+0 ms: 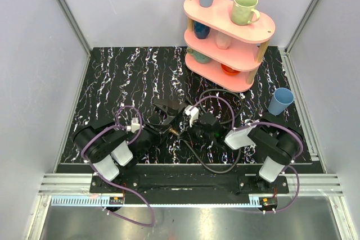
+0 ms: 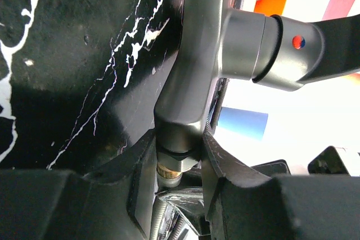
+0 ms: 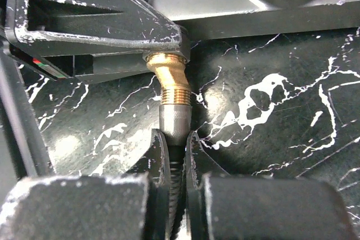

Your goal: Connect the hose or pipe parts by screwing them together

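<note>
A dark angular pipe piece (image 2: 194,54) ends in a brass threaded fitting (image 2: 167,170), and my left gripper (image 2: 179,150) is shut on its lower end. My right gripper (image 3: 176,141) is shut on the black ribbed hose (image 3: 177,178), just behind its knurled metal collar (image 3: 175,119). The hose's brass fitting (image 3: 169,77) bends up into the end of the angular piece (image 3: 169,37). From above, both grippers meet mid-table, the left gripper (image 1: 165,121) facing the right gripper (image 1: 194,131), with brass (image 1: 174,131) between them. The hose (image 1: 216,167) loops around the right arm.
A pink three-tier shelf (image 1: 264,26) with cups stands at the back right. A blue cup (image 1: 280,100) sits upright on the table near the right arm, and the same blue cup (image 2: 243,123) shows in the left wrist view. Purple cables (image 1: 126,111) arc over both arms.
</note>
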You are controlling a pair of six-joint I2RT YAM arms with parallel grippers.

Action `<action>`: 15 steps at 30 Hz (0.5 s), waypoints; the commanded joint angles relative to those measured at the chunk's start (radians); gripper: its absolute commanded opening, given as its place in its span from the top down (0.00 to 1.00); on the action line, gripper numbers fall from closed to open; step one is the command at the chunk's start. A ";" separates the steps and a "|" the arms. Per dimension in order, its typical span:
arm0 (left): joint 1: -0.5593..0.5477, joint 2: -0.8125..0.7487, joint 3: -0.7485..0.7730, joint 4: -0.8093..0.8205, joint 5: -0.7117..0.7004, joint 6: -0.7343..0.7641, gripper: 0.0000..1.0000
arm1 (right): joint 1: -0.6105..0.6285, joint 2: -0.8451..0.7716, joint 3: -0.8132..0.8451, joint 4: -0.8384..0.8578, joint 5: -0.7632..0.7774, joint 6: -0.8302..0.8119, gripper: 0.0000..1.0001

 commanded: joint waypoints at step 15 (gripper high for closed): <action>-0.054 -0.109 -0.214 0.411 0.061 -0.015 1.00 | -0.143 0.198 0.012 0.739 -0.448 0.500 1.00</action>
